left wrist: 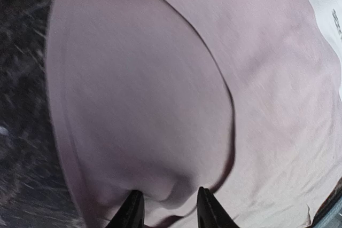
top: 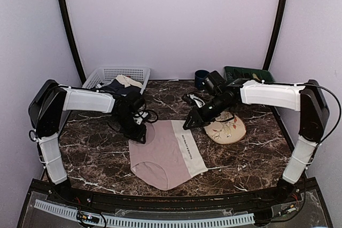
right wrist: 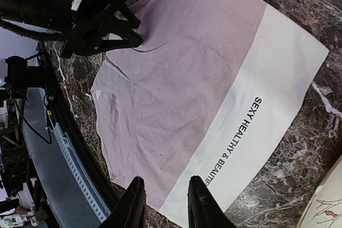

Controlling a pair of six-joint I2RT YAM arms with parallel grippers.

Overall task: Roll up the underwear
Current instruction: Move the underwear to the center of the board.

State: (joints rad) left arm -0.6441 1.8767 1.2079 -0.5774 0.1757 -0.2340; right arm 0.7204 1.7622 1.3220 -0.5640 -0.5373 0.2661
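The underwear (top: 163, 156), dusty pink with a cream waistband (top: 191, 150) and dark lettering, lies flat mid-table, waistband to the right. My left gripper (top: 140, 135) is down on its far left corner. In the left wrist view (left wrist: 168, 212) the jaws stand apart, with a pucker of pink fabric (left wrist: 139, 121) bunched between them and a raised flap ahead. My right gripper (top: 189, 123) hovers over the far end of the waistband, open and empty. In the right wrist view (right wrist: 163, 206) it looks down on the waistband (right wrist: 262, 121) and the left gripper (right wrist: 125, 38).
A round patterned plate (top: 227, 128) lies just right of the underwear, under the right arm. A white basket (top: 120, 73) at the back left holds a navy garment (top: 112, 87) and a beige cloth (top: 130, 82). A dark cup (top: 201, 77) and a green tray (top: 247, 73) stand at the back right.
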